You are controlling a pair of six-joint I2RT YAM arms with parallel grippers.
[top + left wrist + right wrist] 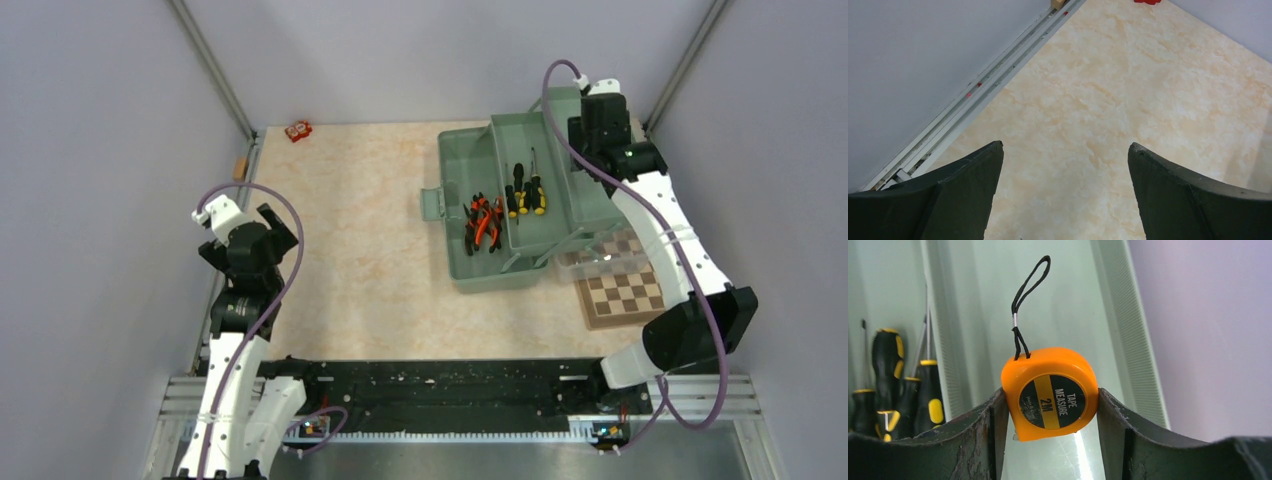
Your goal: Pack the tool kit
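Looking down from the top external camera, a sage-green toolbox (470, 160) lies open at the far right of the counter (350, 250). Orange-and-black pliers (483, 222) rest in its left part. Yellow-and-black screwdrivers (525, 190) lie side by side in the section just to their right. A brown-and-cream chessboard (625, 290) sits at the right edge of the counter, touching the near right corner of the box. The right hand (600, 125) hangs over the far right end of the toolbox, and this view does not show what it holds. The left hand (250, 240) is raised near the left edge, well apart from the box. A small red item (297, 130) lies at the far edge.

The left wrist camera shows the left hand's fingers (973, 190) spread wide apart with only bare counter between them. A metal rail (973, 95) runs along the counter's left edge.

The right wrist camera shows the right hand clamped on a small orange tape measure (1048, 370), one finger pressed against each side. The label faces the camera and the black wrist loop stands upright above it. Behind it is the pale green floor of a toolbox tray, with the screwdrivers standing at the left of the view.
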